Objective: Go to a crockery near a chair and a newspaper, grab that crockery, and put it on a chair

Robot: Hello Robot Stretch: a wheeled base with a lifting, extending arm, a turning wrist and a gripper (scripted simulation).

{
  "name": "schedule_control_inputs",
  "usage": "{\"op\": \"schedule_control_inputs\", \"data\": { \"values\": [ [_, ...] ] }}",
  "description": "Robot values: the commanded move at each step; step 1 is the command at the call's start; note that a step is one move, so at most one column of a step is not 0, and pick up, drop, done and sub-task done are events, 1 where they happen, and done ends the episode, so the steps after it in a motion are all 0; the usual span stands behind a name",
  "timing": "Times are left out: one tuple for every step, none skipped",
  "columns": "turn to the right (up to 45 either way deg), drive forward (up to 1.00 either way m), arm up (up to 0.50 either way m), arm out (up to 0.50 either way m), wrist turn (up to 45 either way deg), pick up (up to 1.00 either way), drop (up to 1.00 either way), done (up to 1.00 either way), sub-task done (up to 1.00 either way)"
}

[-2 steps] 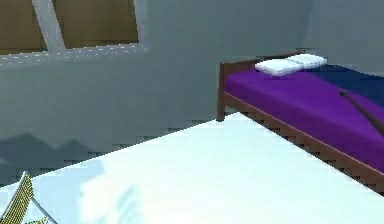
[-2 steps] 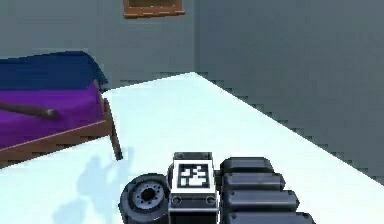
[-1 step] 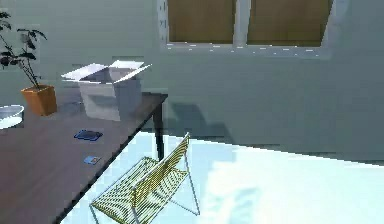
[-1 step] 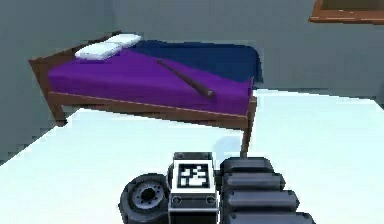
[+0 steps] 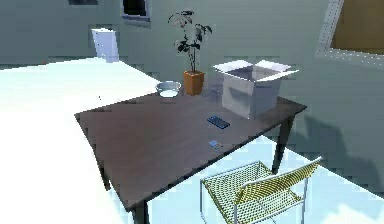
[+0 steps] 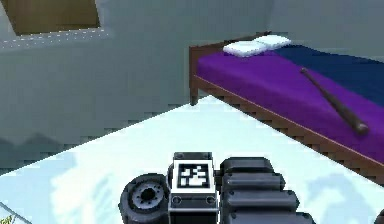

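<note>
Although the gripper's (image 6: pixel 148 197) dark body shows at the bottom edge of the arm side view, just left of a white marker square (image 6: pixel 196 175), its far end cannot be made out. How its fingers stand cannot be told, nor whether it has hold of anything.

Forward view: a dark brown table (image 5: pixel 150 135) fills the middle of the frame. The crockery, a pale grey bowl (image 5: pixel 169 88), stands upright on the table's far corner, upper centre of the frame. Just right of the bowl is a potted plant (image 5: pixel 192 60) in an orange-brown pot. Right of the plant, an open cardboard box (image 5: pixel 253 85) stands on the table's far right end. Two small flat dark items (image 5: pixel 218 122) lie on the tabletop in front of the box, well apart from the bowl. A chair (image 5: pixel 265 188) with a yellow mesh seat and metal frame stands at lower right, just beside the table's near edge.

Arm side view: a bed (image 6: pixel 280 85) with a purple cover occupies the upper right, with white pillows (image 6: pixel 255 45) at its head. A long dark bat-shaped object (image 6: pixel 333 98) lies on the cover.
</note>
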Motion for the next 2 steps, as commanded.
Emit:
{"op": "schedule_control_inputs", "data": {
  "values": [
    [0.0,0.25,0.00,0.00,0.0,0.00,0.00,0.00,0.00],
    [-45.0,0.00,0.00,0.00,0.0,0.00,0.00,0.00,0.00]
  ]
}}
